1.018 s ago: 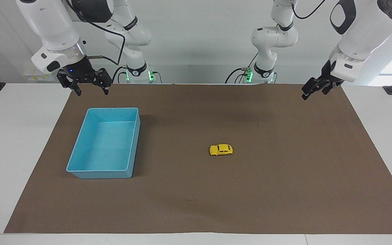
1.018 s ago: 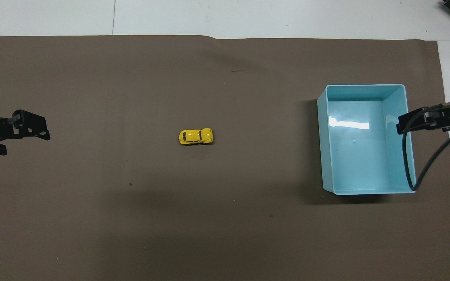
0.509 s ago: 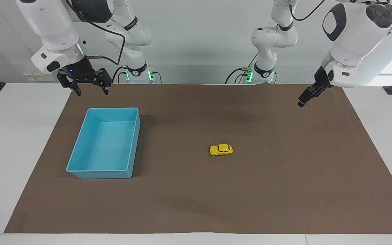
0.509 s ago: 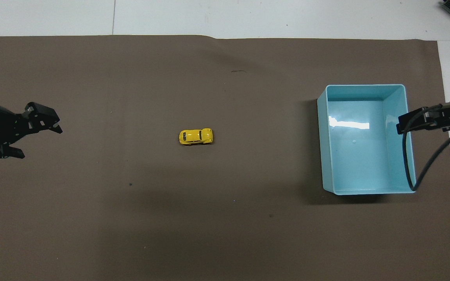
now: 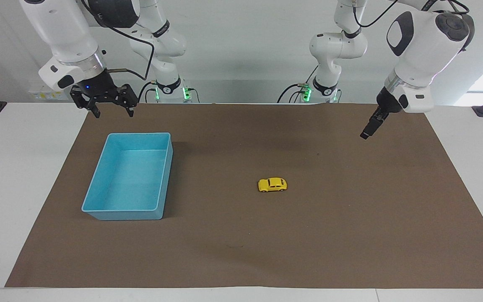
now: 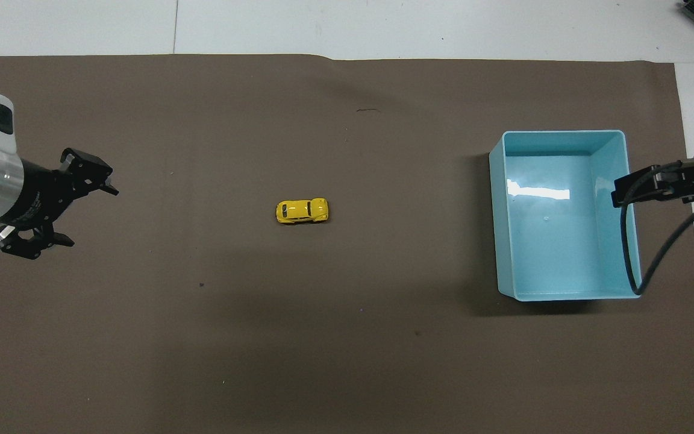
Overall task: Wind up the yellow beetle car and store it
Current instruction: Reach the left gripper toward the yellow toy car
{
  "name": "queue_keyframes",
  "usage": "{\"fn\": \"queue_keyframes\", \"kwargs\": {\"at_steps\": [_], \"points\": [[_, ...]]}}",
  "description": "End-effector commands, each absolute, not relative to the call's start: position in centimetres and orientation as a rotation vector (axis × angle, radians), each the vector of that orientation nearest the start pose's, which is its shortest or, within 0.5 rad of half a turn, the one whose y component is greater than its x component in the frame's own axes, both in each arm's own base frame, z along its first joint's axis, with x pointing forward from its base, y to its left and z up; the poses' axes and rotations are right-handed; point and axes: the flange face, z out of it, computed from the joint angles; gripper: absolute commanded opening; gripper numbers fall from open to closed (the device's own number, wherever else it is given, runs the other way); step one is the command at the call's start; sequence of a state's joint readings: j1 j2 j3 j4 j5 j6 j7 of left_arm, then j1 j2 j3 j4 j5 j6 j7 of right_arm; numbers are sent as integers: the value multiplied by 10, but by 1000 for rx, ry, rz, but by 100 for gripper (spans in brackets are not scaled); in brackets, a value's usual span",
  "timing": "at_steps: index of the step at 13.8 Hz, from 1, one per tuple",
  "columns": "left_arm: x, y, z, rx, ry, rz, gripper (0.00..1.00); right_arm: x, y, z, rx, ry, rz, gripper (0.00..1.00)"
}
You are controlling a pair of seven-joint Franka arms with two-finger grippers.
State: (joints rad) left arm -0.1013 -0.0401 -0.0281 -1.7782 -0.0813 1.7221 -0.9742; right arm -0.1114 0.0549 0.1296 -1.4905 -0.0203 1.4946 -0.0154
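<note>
The yellow beetle car (image 5: 272, 184) (image 6: 302, 211) stands alone on its wheels near the middle of the brown mat. My left gripper (image 5: 367, 131) (image 6: 90, 216) hangs open and empty above the mat toward the left arm's end, well apart from the car. The right gripper (image 5: 113, 111) is open too. It holds nothing and waits in the air above the right arm's side of the light blue bin (image 5: 138, 134) (image 6: 564, 133).
The bin has nothing in it and sits toward the right arm's end of the brown mat (image 5: 350, 235). A black cable (image 6: 642, 265) from the right arm hangs over the bin's rim. White tabletop (image 5: 23, 167) borders the mat.
The left arm has swung in from the mat's end toward the car, and its gripper has dropped a little and turned. The right arm, the car and the bin have stayed put.
</note>
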Motion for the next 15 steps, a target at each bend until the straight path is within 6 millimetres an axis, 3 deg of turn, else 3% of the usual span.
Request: {"fn": "queue_keyframes", "kwargs": {"at_steps": [1, 6, 10, 13, 15], "points": [[540, -85, 556, -2866, -1470, 87, 100, 562, 4, 626, -3138, -72, 84, 100], [550, -108, 540, -2685, -1859, 65, 100, 562, 4, 626, -3138, -72, 84, 100], [559, -144, 517, -2478, -2158, 121, 100, 562, 4, 626, -3138, -72, 84, 100], [576, -161, 499, -2206, -2511, 133, 100, 562, 4, 626, -3138, -72, 84, 100], [581, -183, 482, -2137, -2592, 156, 100, 562, 4, 626, -3138, -72, 84, 100]]}}
